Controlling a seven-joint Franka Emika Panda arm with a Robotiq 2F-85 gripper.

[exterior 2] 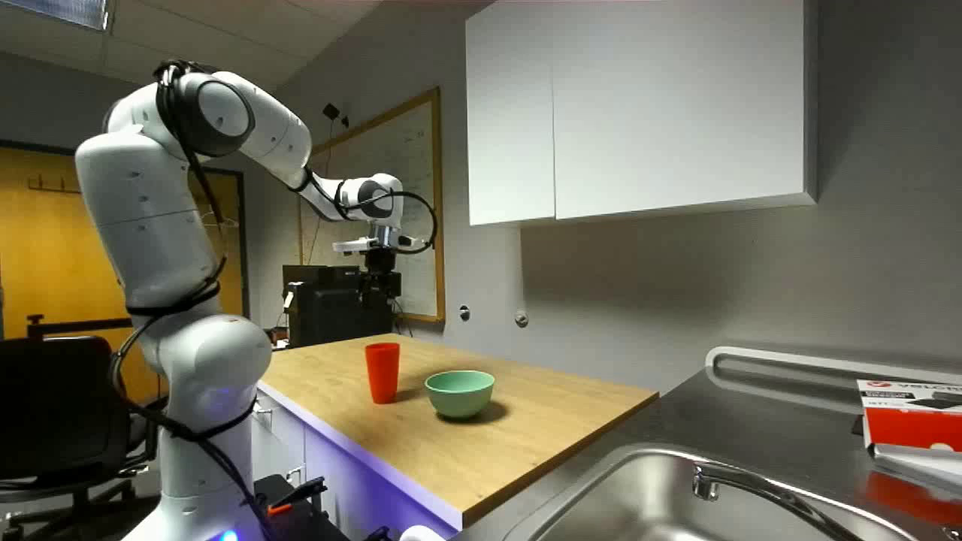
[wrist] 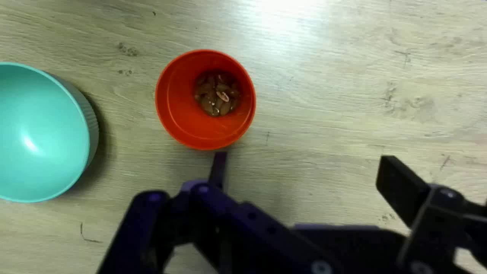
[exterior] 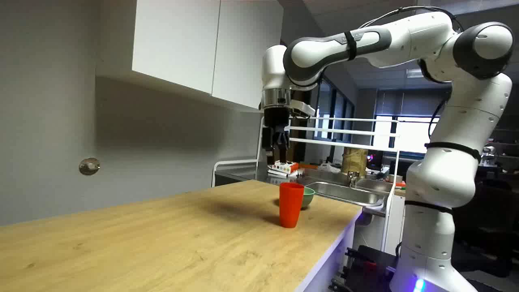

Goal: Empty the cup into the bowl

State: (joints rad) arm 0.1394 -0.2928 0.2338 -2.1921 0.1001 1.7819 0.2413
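The orange-red cup (exterior: 290,205) stands upright on the wooden table; it also shows in an exterior view (exterior 2: 382,373). In the wrist view the cup (wrist: 177,108) holds small brown nut-like pieces at its bottom. The green bowl (exterior 2: 460,396) stands near the cup, and is partly hidden behind it in an exterior view (exterior: 308,198). In the wrist view the bowl (wrist: 42,125) is cut off at the left edge, and its visible inside is bare. My gripper (wrist: 304,158) is open and empty, above the table, apart from the cup. It points down in both exterior views (exterior: 277,156) (exterior 2: 379,291).
The wooden table (exterior: 162,243) runs along a grey wall. White wall cabinets (exterior 2: 639,105) hang above it. A steel sink (exterior 2: 646,496) and a red-white box (exterior 2: 913,421) lie beyond one table end. A white rail frame (exterior: 344,142) stands by the sink.
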